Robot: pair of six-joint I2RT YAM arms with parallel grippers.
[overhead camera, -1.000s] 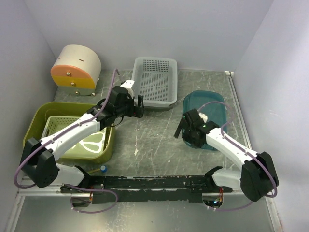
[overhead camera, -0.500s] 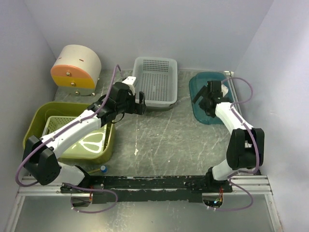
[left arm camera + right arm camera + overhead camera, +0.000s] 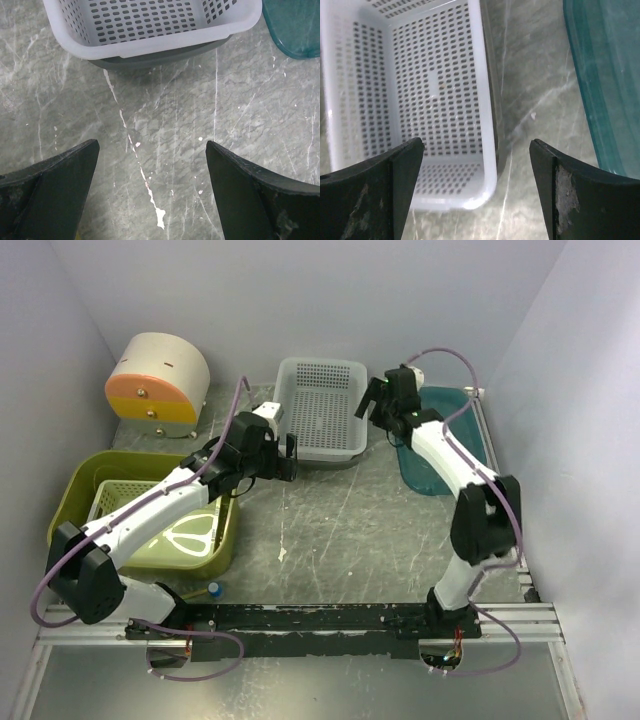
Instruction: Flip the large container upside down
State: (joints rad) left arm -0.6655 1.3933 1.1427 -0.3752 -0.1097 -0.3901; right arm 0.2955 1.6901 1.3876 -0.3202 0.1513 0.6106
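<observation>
Right gripper [image 3: 476, 142] gapes wide and empty over the edge of the white basket [image 3: 435, 75], beside the teal bin [image 3: 610, 75]. Left gripper [image 3: 151, 145], also wide, hovers above the table [image 3: 240, 125]. The olive tub [image 3: 68, 502] sits at the left, seemingly upright.

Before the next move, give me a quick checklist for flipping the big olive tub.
1. Left gripper open: ok.
2. Right gripper open and empty: ok.
3. Large container emptied: not ok, a pale green tray lies inside.
4. A gripper at the container's rim: not ok, both hover by the white basket.
5. Free room beside the container for the flip: ok.
</observation>
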